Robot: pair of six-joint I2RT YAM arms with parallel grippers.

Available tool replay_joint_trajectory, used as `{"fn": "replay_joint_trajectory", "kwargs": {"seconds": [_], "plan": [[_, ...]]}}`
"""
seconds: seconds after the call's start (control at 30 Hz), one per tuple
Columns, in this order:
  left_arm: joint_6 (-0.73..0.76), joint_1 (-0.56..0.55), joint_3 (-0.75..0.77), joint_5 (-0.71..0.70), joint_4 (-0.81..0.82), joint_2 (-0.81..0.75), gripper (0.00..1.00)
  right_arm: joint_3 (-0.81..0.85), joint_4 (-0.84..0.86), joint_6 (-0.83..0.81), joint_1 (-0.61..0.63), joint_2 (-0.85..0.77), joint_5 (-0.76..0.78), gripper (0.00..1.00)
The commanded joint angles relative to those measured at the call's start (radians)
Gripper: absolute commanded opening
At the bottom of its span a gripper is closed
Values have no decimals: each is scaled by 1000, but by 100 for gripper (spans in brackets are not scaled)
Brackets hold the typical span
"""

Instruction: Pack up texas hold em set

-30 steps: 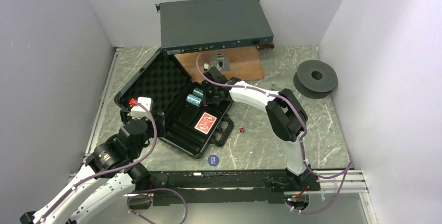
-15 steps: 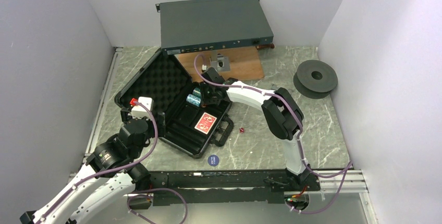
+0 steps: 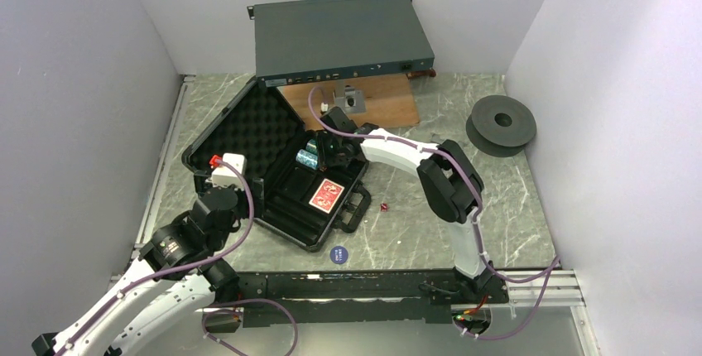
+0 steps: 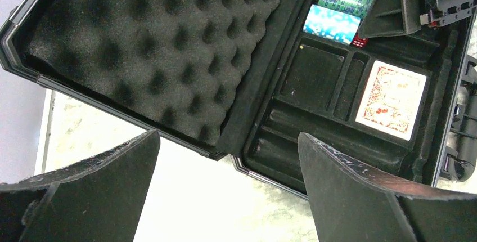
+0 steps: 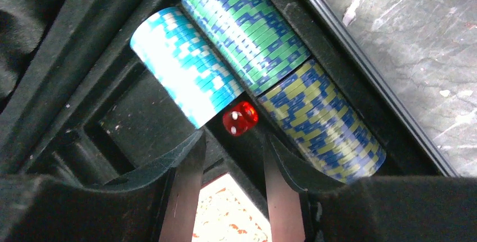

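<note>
The black briefcase (image 3: 291,225) lies open, its egg-crate foam lid (image 3: 252,128) folded back to the left. Chip stacks (image 3: 310,155) and the red-backed card deck (image 3: 327,195) sit in its tray. My right gripper (image 3: 331,154) is inside the tray, slightly open and empty (image 5: 233,157). A tiny red die (image 5: 240,118) lies just past its tips between the teal-and-white stack (image 5: 185,65) and a yellow-and-blue stack (image 5: 320,121). My left gripper (image 4: 228,197) is open and empty, above the table by the case's near-left edge (image 3: 246,193). Another red die (image 3: 384,207) and the blue disc (image 3: 339,254) lie on the table.
A large grey rack box (image 3: 341,37) stands at the back on a wooden board (image 3: 377,108). A dark grey spool (image 3: 501,124) lies at the right. The case handle (image 3: 358,205) sticks out toward the loose die. Walls close in on the left, back and right.
My right gripper has shifted slightly left, closer to the chip stacks. My left wrist has barely moved.
</note>
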Motion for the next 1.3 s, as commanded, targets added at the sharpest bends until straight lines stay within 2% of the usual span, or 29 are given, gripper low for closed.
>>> {"fn": "replay_joint_trajectory", "kwargs": {"seconds": [0.0,0.1,0.33,0.53,0.7,0.9,1.0,1.13,1.27], "plan": [[17,-1,41,6,18,2,99,3,-15,-43,26,-130,26,45],[8,-1,44,4,15,3,99,-33,-32,-52,41,-205,65,46],[-28,0,64,13,1,5,99,-167,-60,-62,69,-437,170,64],[-57,0,49,34,40,-45,99,-271,-146,-46,69,-578,226,74],[-11,-1,60,66,85,-78,99,-392,-226,16,69,-679,266,75],[88,-1,87,69,127,-23,99,-497,-299,107,69,-752,262,72],[84,0,64,74,130,5,99,-530,-323,139,71,-763,267,72],[69,-1,32,150,122,16,99,-560,-351,176,71,-753,297,71],[57,-1,26,129,113,10,99,-602,-316,184,71,-722,294,68]]}}
